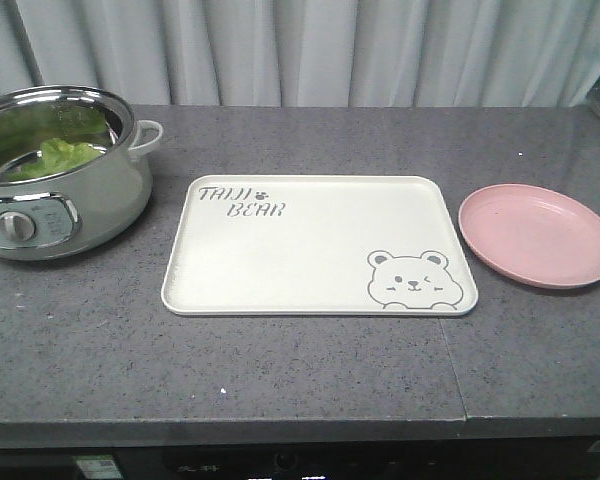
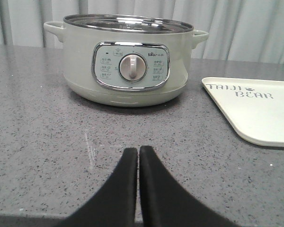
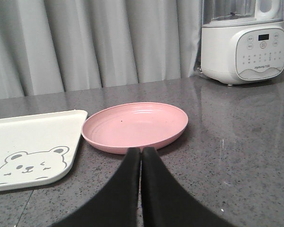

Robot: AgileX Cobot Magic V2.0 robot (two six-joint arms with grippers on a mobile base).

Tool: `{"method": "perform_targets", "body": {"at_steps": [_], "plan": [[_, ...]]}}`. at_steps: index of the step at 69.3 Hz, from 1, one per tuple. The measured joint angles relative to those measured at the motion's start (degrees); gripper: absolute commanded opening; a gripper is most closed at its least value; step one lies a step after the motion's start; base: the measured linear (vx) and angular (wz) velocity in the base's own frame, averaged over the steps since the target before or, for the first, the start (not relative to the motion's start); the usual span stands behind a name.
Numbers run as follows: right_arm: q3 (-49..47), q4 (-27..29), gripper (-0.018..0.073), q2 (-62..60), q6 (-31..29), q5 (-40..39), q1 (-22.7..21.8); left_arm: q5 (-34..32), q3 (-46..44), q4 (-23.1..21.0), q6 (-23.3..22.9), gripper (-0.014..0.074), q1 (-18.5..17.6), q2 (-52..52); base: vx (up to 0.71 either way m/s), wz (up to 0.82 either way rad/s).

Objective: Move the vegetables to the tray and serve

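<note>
the lettuce leaf point(image 1: 65, 155) lies inside the pot point(image 1: 100, 215), down below the steel rim, and not on the tray point(image 1: 310, 250), which sits bare on the worktop point(image 1: 280, 370) just beside the pot. so, by my reading, nothing of the transfer is done yet.

what the coming move turns on is this: your left end effector point(image 2: 138, 156) faces the pot's front wall square on, with the dial point(image 2: 132, 67) straight ahead, and it sits low, near the worktop and short of the pot. from that wrist view the leaf is hidden behind the wall, so you would have to come up and over the rim, then down into the pot. the leaf is crumpled and mirrored in the shiny inner wall, so i cannot tell its long axis.

your left arm is plainly the nearer one. your right end effector point(image 3: 141, 153) looks at the pink plate point(image 3: 135, 125), which lies on the far side of the tray from the pot — well apart from the leaf.

both end effectors have their fingers pressed together with only a hairline slit between — nothing gripped, nothing touched. the left one would need opening before it goes into the pot.
</note>
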Motion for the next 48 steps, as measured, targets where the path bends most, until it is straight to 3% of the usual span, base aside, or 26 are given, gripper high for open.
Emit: {"method": "perform_targets", "body": {"at_steps": [48], "plan": [[0.00,0.00,-0.0006,0.00,0.00,0.00,0.00,0.00,0.00,0.00,0.00,-0.0006,0.00,0.00,0.04,0.00]]}}
